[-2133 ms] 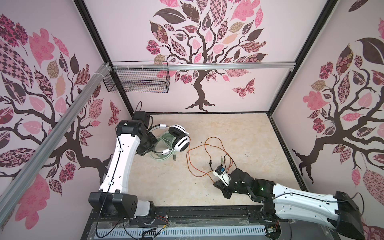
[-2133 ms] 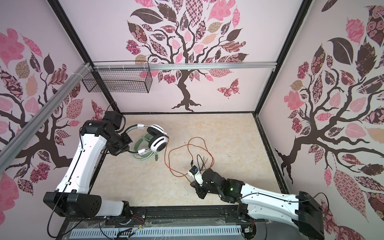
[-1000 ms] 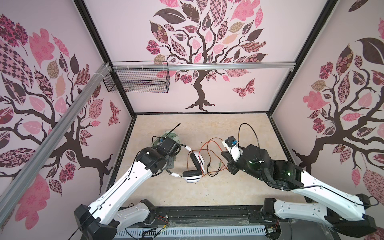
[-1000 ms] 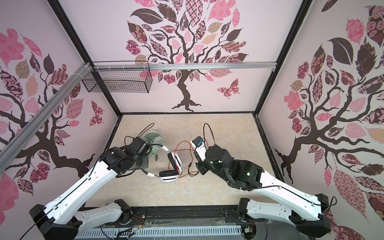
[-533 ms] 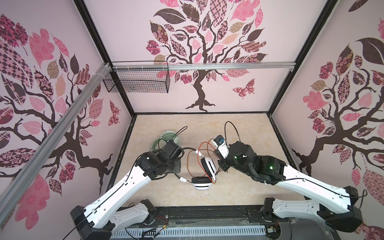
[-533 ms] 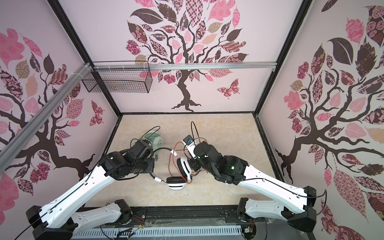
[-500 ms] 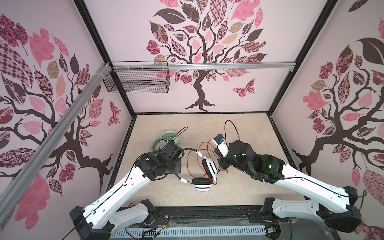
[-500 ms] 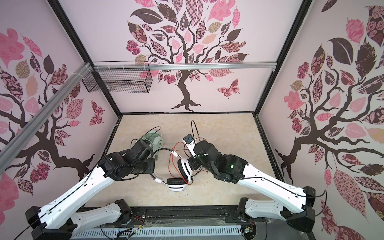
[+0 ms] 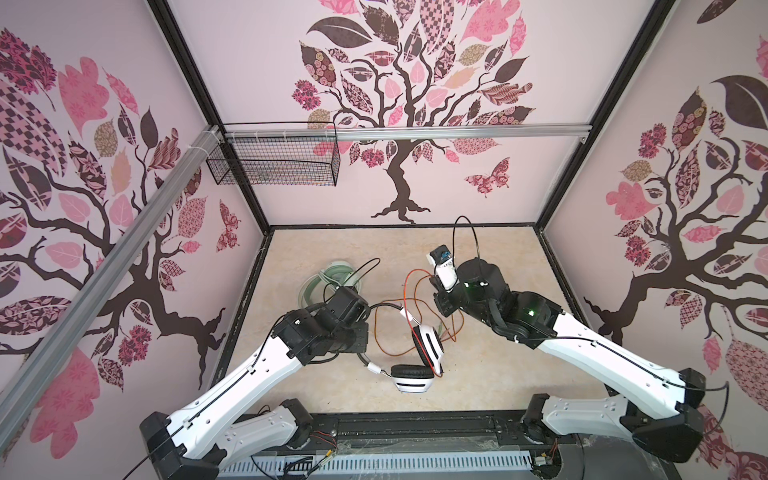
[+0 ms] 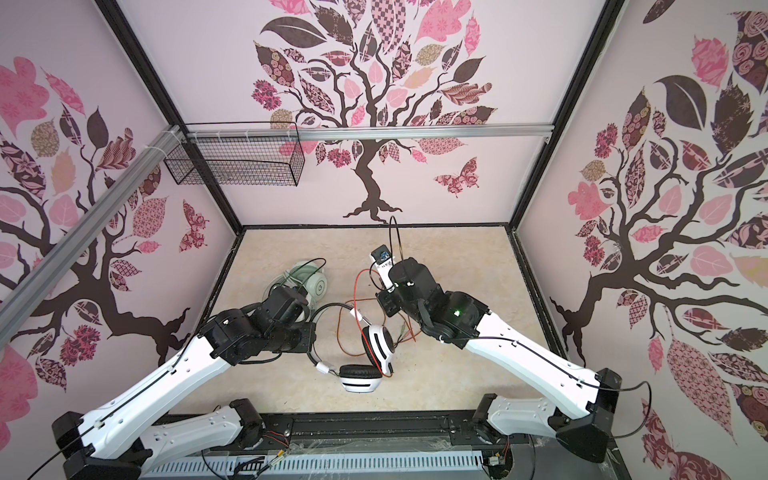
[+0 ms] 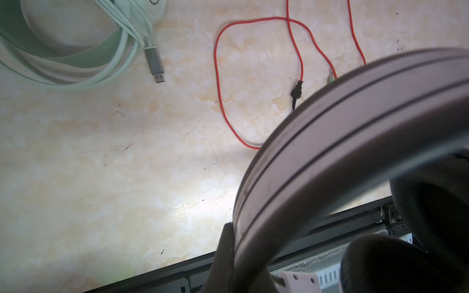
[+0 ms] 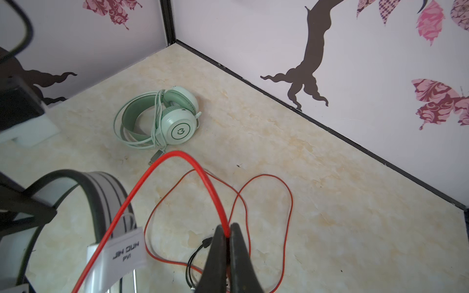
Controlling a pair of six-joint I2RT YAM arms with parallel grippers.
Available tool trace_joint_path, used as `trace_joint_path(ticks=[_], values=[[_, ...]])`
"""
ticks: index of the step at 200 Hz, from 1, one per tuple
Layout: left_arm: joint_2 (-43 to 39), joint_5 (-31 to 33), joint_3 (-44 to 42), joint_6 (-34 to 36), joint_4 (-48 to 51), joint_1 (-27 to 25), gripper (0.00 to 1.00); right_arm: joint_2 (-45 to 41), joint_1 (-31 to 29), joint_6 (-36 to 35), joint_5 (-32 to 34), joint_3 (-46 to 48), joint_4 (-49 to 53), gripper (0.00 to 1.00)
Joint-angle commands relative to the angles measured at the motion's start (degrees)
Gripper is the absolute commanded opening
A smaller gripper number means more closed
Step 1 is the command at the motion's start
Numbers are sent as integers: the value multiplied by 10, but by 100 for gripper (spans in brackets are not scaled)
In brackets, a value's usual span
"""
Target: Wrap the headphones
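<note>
Centrally, thin glossy orange-red cable

1. The beige marbled tabletop fills the lower middle of both top views.
2. A mint-green headset lies left of centre, its USB plug flat beside it.
3. Loops of orange-red cable lie at centre.

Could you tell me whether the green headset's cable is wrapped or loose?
Wrapped: the cable coils around the green headset, plug lying free.
</note>
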State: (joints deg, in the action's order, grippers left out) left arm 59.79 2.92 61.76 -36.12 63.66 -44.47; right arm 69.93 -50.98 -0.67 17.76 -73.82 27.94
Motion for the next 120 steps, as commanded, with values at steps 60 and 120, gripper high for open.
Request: trace_joint_path(ticks=[60,120], values=[[-2,-14,-11,4,-43,-24,0,73,71,-46,25,-150,40,0],[49,120,1,-8,14,-70,0,88,107,-67,45,-240,77,0]])
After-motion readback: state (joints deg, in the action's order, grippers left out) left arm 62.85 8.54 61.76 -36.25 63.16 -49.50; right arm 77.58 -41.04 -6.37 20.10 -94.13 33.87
